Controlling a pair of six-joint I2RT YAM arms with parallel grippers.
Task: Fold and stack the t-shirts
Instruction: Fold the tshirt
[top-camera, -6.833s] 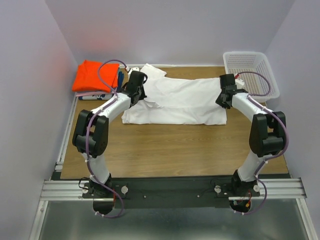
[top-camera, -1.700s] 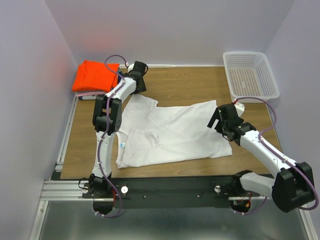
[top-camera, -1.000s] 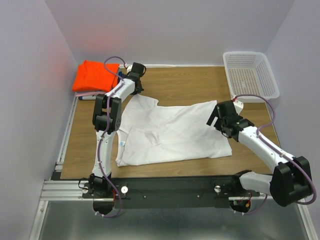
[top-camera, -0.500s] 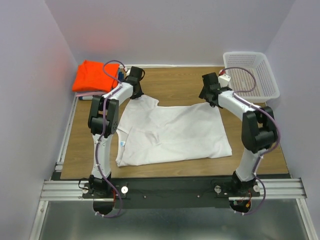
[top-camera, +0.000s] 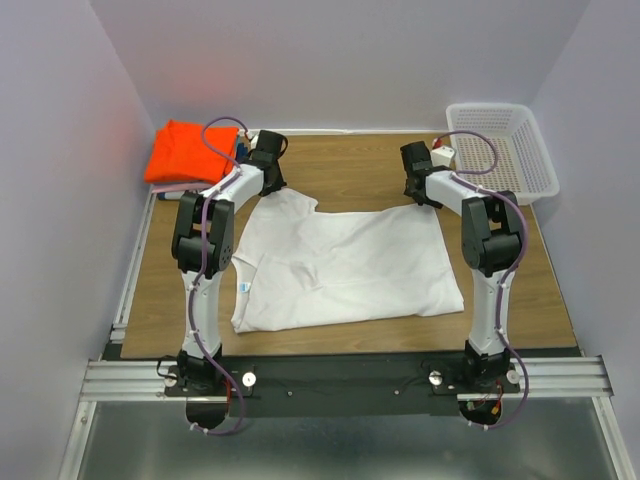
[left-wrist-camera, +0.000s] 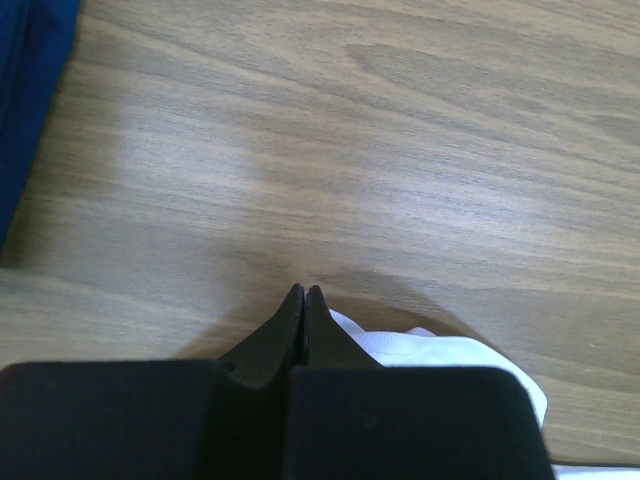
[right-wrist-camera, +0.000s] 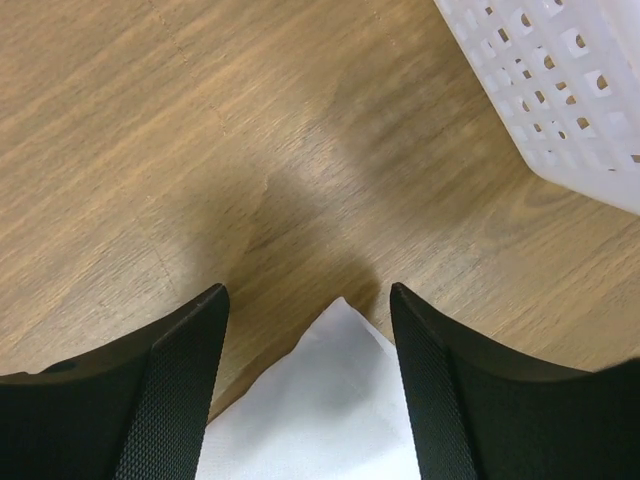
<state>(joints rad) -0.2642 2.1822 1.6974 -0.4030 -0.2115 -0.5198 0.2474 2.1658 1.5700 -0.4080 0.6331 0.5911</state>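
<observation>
A white t-shirt (top-camera: 345, 265) lies spread flat on the wooden table. My right gripper (top-camera: 426, 197) is open at its far right corner. In the right wrist view that corner of the white t-shirt (right-wrist-camera: 330, 400) points up between the two fingers of my right gripper (right-wrist-camera: 307, 290), and they do not touch it. My left gripper (top-camera: 270, 184) is at the shirt's far left corner. In the left wrist view my left gripper (left-wrist-camera: 303, 292) is shut tip to tip, with white cloth (left-wrist-camera: 440, 355) just beside its right finger. A folded orange t-shirt (top-camera: 190, 150) lies far left, with a dark blue one (left-wrist-camera: 30, 80) beside it.
A white mesh basket (top-camera: 500, 150) stands at the far right corner, and its wall (right-wrist-camera: 560, 90) is close to my right gripper. Purple walls close in the table on three sides. An aluminium rail (top-camera: 130, 280) runs along the left edge.
My right arm swung from the shirt's right side to its far right corner, its jaws narrowing. The left gripper, still shut, slid down to the far left corner. The shirt stayed put.
</observation>
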